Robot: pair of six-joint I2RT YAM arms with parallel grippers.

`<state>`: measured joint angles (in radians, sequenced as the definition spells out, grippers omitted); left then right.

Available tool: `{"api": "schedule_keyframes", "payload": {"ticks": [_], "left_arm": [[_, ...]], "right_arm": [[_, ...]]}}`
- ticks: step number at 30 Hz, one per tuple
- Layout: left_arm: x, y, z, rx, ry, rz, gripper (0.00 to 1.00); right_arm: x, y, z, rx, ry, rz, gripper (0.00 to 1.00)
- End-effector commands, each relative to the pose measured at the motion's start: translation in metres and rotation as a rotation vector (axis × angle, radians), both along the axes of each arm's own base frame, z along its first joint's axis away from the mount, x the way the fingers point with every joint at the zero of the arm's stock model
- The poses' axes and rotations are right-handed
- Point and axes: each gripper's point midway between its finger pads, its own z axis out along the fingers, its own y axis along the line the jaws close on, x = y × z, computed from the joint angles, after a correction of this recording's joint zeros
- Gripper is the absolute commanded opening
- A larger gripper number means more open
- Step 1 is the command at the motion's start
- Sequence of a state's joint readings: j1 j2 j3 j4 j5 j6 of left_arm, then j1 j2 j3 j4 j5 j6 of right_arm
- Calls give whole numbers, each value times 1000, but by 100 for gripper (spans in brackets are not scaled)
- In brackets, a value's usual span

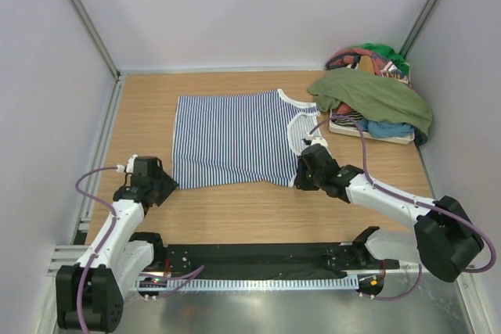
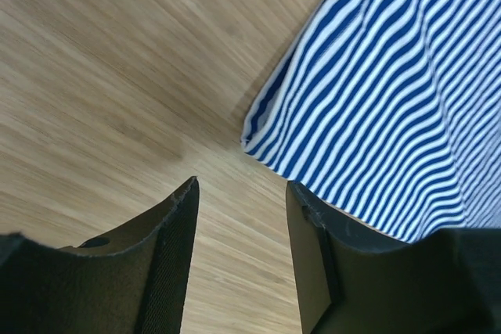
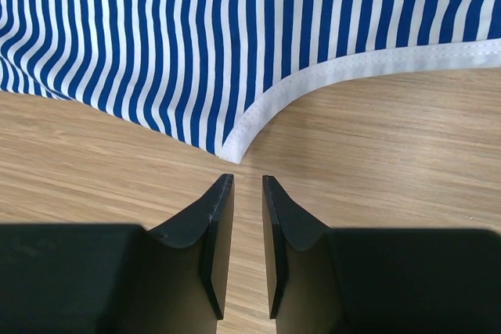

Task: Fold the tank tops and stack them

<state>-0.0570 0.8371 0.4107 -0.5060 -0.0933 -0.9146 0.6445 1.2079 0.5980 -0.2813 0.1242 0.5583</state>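
While neither near corner of the striped tank top (image 1: 231, 138) is gripped, the task is judged to be at the approach to its first fold. The left tool (image 2: 241, 189) is seen released and empty, just beside the hem corner. The right tool (image 3: 247, 181) is parted by only a narrow gap, nothing in it, just short of the white-trimmed corner. The top is spread flat on the desk (image 1: 235, 213). Next, both near corners would need to be pinched and carried together toward the far edge. Farther back, at the right, the olive tank top (image 1: 376, 95) is draped unfolded over a pile of clothes (image 1: 368, 59).
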Motion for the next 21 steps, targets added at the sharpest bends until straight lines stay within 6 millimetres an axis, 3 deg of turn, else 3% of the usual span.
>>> {"api": "schedule_keyframes", "payload": {"ticks": [1,5,12,13,15,17,21], "left_arm": [[11,6,-4,26,-5,35,49],[21,9,-12,44,-8,39,46],[31,6,-18,30,-9,36,32],[33,6,-18,29,-14,36,27],[35,5,-17,28,-19,28,9],[37,5,-15,31,-22,25,0],[37,8,-9,45,-36,31,0]], "right_arm": [[6,11,14,70,-55,-8,27],[2,10,11,67,-42,-3,27],[-5,10,5,70,-30,3,27],[-6,9,3,63,-23,-1,27],[-6,10,-1,59,-14,4,29],[-6,11,-7,49,-5,7,35],[3,17,-9,37,-9,10,44]]}}
